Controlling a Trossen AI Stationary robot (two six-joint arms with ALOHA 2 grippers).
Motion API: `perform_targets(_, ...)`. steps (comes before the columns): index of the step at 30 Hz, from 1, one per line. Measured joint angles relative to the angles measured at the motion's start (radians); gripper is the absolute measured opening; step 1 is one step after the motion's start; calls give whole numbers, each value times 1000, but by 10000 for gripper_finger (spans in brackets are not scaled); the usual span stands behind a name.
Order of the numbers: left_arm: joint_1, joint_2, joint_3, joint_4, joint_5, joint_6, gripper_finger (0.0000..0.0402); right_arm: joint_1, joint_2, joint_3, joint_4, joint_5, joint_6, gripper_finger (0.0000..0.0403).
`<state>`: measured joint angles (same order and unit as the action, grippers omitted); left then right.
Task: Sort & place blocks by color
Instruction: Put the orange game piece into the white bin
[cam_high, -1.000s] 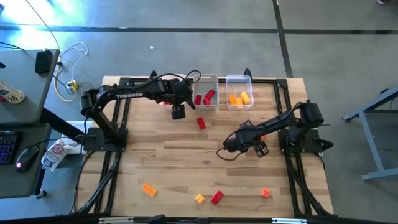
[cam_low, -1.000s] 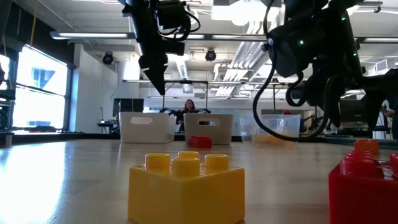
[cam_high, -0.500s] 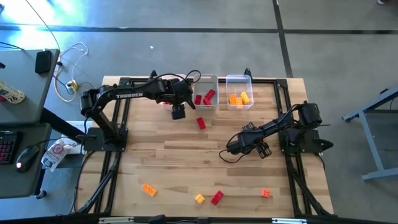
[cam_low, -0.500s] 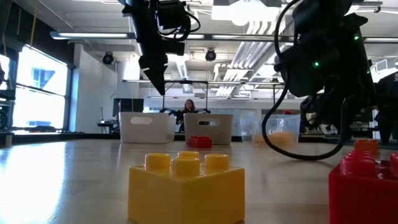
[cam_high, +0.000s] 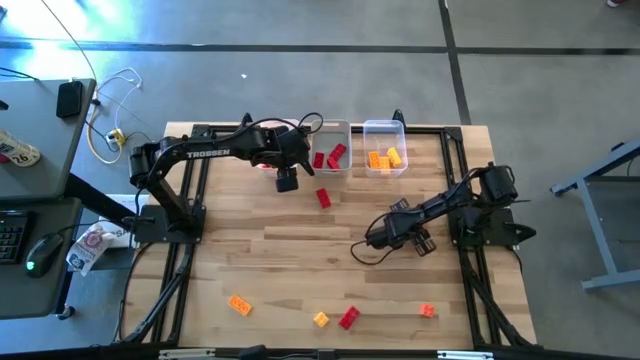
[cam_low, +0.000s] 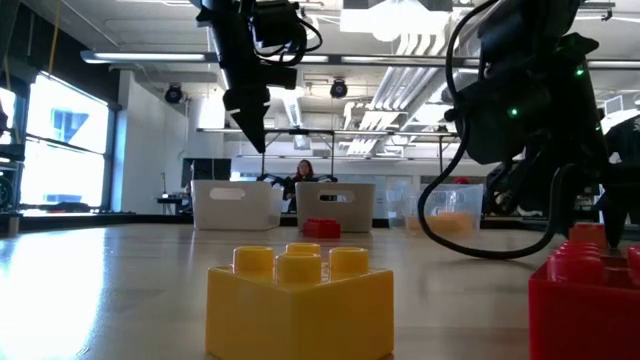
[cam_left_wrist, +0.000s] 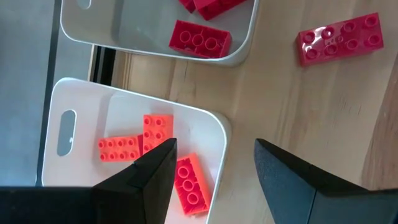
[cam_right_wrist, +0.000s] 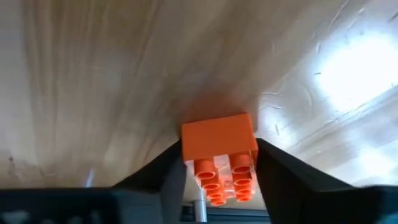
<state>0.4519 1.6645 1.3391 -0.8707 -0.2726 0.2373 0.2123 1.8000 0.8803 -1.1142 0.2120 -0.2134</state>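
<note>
fingers of right gripper (cam_right_wrist: 217, 171) pinch orange block (cam_right_wrist: 219, 149) — left gripper (cam_left_wrist: 214, 171) agape

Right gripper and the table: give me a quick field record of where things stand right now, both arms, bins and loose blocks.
right gripper: low over mid-right table, closed on an orange block
left gripper: open, empty, above the white bin holding orange-red blocks
middle bin: red blocks inside
right bin: orange-yellow blocks inside
loose red block: on the table just in front of the middle bin
near edge: orange block, yellow block, red block, small orange block
</note>
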Motion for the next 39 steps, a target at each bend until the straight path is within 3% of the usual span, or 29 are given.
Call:
perform_targets(4,0,0,0,0,0,0,200,0,-2,0,-3,-15,40,113)
perform_targets(10,0,0,0,0,0,1,200,0,-1,11,-16,-4,135,112)
perform_targets(20,-2,0,0,0,1,27,200,10,-59,152,-56,36,395,112)
perform_targets(28,-2,0,0,1,10,73,200,65,-198,252,-12,184,511,112)
perform_targets(39,-14,0,-1,50,138,118,200,124,-414,252,250,374,548,115)
